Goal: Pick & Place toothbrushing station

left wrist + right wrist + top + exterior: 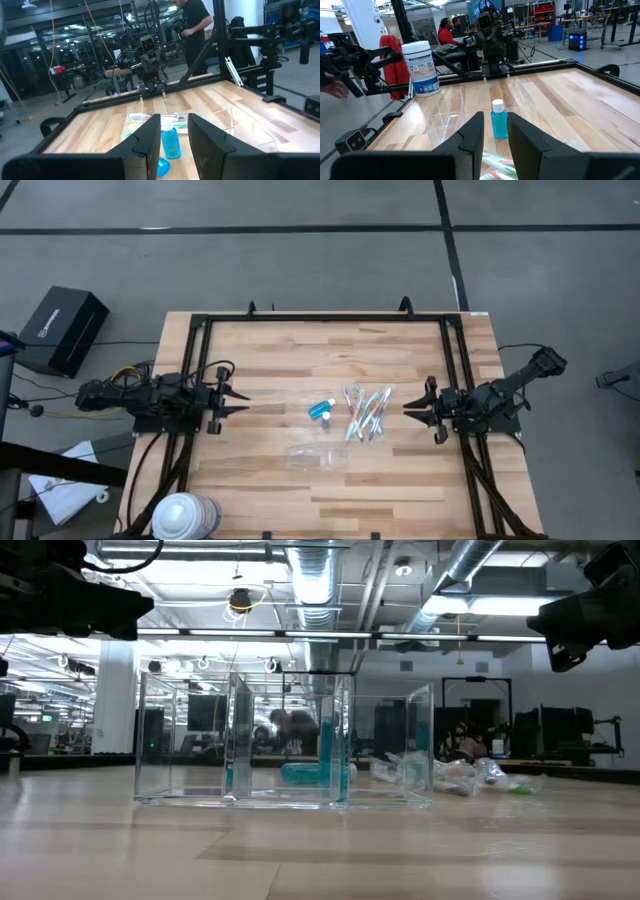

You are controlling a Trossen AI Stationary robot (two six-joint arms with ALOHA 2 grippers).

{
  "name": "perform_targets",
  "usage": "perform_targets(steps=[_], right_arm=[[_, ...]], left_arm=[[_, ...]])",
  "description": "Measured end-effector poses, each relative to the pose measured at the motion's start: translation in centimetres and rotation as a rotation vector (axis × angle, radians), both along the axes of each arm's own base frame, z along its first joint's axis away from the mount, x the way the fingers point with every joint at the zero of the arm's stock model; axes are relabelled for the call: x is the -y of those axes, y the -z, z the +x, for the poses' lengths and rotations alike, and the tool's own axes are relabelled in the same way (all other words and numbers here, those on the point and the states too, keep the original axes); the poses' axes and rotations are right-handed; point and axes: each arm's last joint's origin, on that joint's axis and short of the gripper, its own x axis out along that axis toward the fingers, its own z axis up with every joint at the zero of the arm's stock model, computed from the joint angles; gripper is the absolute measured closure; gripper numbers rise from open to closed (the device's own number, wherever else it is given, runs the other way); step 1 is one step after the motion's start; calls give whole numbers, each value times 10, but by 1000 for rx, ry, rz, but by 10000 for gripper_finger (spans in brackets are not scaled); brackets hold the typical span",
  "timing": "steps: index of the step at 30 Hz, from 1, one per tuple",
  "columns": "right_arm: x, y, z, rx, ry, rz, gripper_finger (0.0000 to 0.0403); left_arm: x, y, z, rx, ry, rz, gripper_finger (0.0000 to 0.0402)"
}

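Observation:
A short blue tube (322, 411) with a white cap stands upright at the table's middle, also in the right wrist view (499, 121). Several thin pastel toothbrushes (366, 412) lie in a loose bunch on the wood just right of it. A see-through plastic cup (312, 456), boxy with clear walls, sits on the table nearer the front edge and fills the low view (285, 740). My left gripper (238, 402) hovers open at the left side, pointing level toward the tube. My right gripper (412, 409) hovers open at the right side, facing the toothbrushes. Neither has anything between its fingers.
A big white-and-blue tub (186, 516) stands at the table's near left corner. A black frame (330, 318) runs along the table's far and side edges. A black box (62, 330) sits on the floor to the left. People stand in the room beyond the table.

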Motion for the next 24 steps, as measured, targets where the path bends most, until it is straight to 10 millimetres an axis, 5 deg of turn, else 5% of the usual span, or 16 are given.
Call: perform_targets(steps=[17, 24], right_arm=[[0, 0, 0, 3, 4, -75, 326], [2, -29, -3, 261, 26, -29, 326]], left_arm=[[-2, -2, 0, 22, -77, 32, 309], [-4, -13, -2, 137, -138, 11, 309]])
